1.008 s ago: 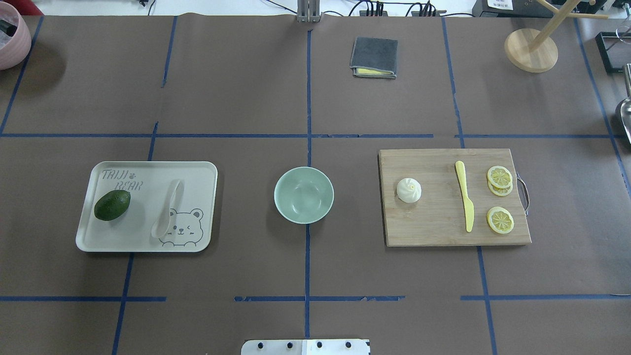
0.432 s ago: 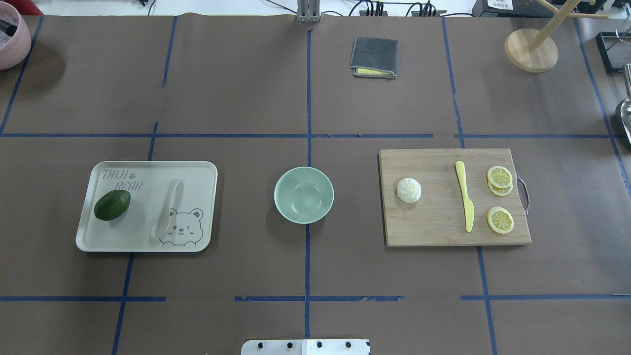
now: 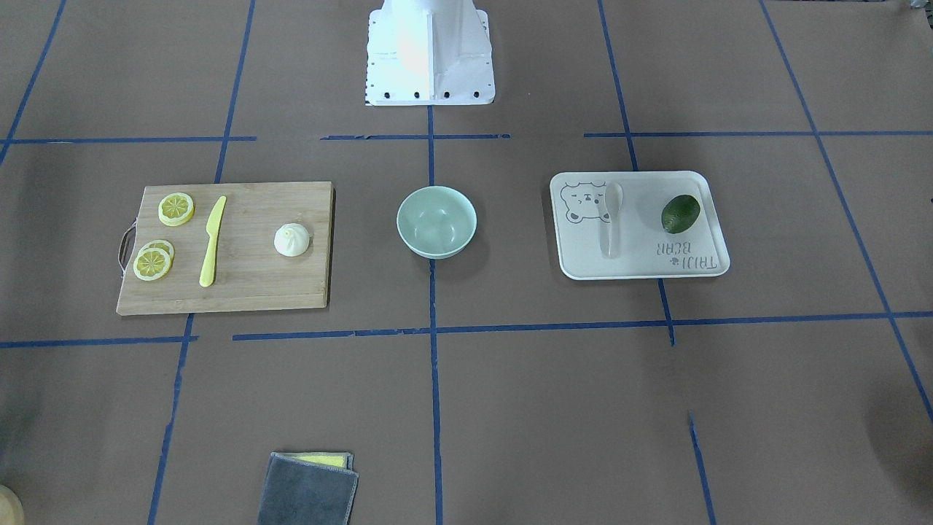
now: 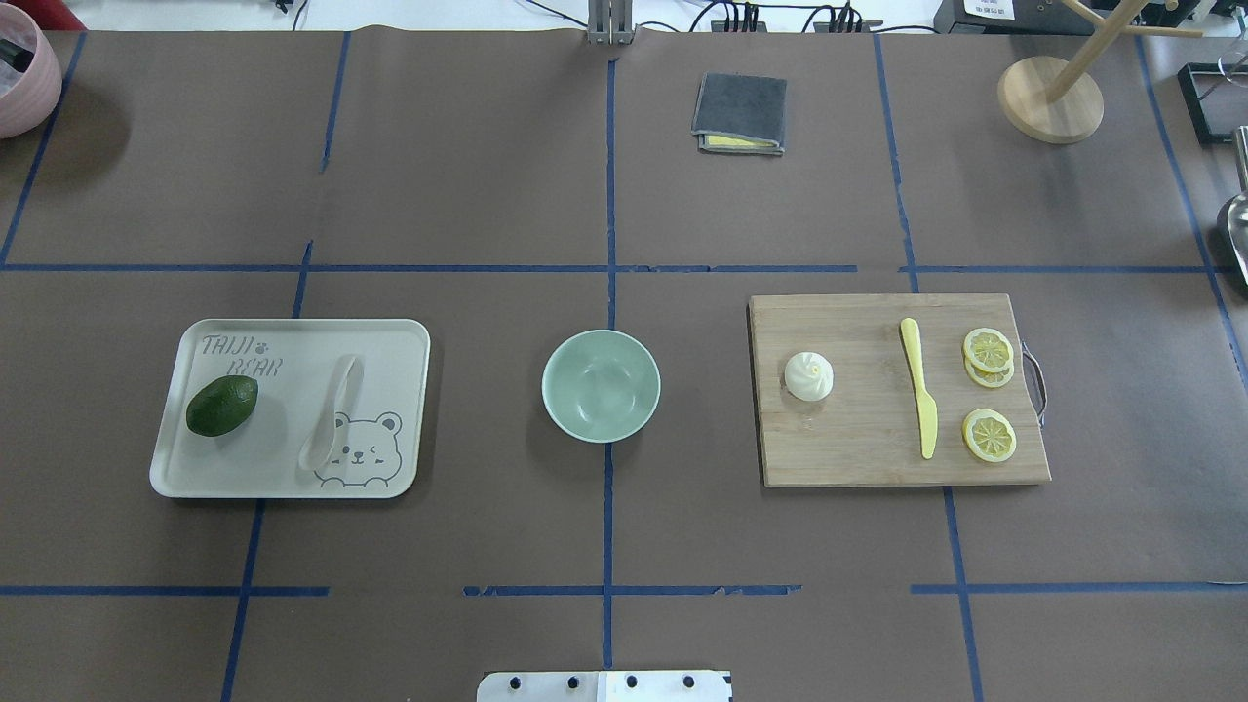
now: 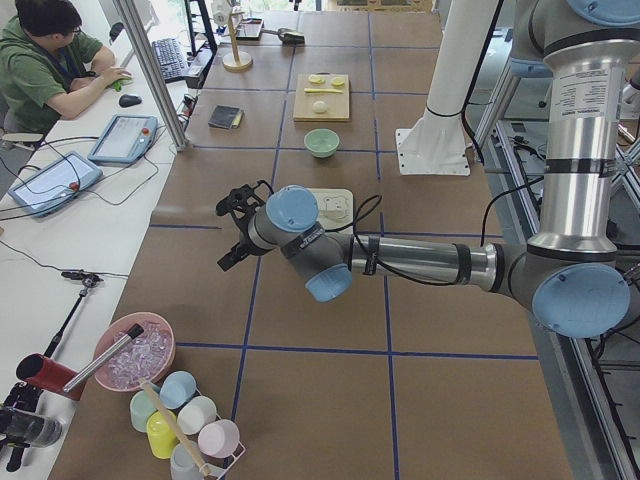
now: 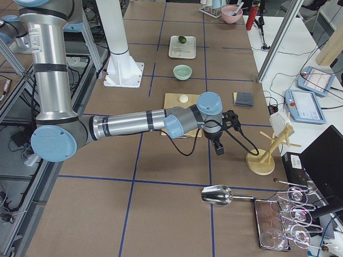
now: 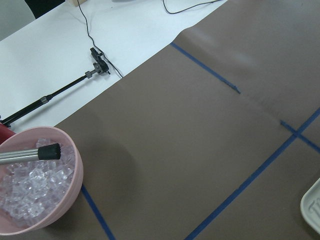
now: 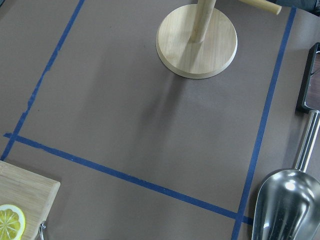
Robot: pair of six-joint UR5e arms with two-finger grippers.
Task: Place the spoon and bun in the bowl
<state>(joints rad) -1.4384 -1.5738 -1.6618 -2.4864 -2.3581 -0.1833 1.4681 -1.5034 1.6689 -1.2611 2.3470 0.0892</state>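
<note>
No change from second ago: spoon on tray, frame left; bun on board, right; bowl centre, empty. Left end effector, right end effector parked wide; both spread open. Task unstarted.

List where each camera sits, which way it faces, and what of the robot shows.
Front-facing: across the table, facing the robot, steeply down; its base at top.
Overhead: behind the robot, looking forward and down; base edge at bottom.
Exterior left: table's end, looking along it; left arm near.
Exterior right: opposite end; right arm near.
Left wrist: down on a pink bowl; no robot part.
Right wrist: down on a wooden stand and scoop; no robot part.
Shared: front-facing and overhead both show the green bowl, mirrored.
</note>
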